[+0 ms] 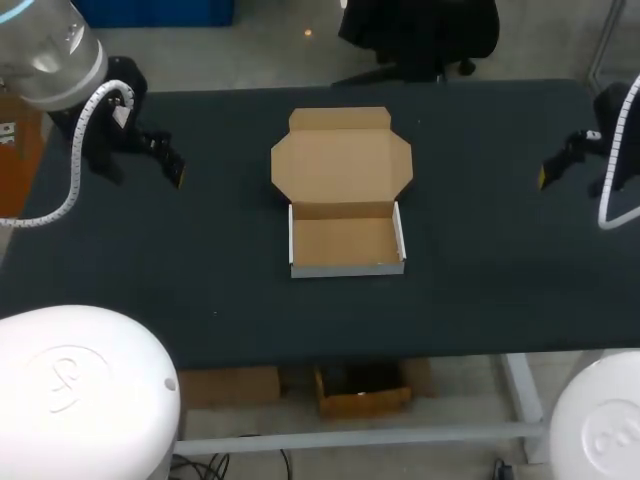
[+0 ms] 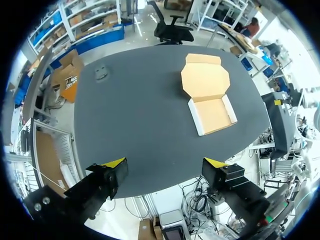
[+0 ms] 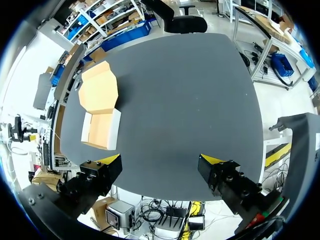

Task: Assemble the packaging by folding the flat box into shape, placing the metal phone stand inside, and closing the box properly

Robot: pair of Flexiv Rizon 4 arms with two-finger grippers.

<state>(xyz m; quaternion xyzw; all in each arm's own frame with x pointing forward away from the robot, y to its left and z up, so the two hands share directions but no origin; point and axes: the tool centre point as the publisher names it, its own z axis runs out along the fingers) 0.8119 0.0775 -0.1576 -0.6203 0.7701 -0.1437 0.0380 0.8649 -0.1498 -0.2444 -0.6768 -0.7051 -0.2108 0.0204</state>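
Currently the cardboard box [image 1: 345,200] sits at the middle of the black table [image 1: 500,300], folded into shape. Its tray [image 1: 345,242] is on the side towards me, and its lid [image 1: 342,165] lies open and flat on the far side, so the long axis runs near to far. The tray holds nothing. The left gripper [image 2: 165,164] hangs well off the box's left, fingers wide apart and holding nothing. The right gripper [image 3: 162,159] mirrors it off the box's right, also spread and unladen, and seems slightly farther out. A small grey object [image 2: 101,73] lies left of the box, towards the far corner. It may be the phone stand but is too small to tell. If so, the left arm is nearer.
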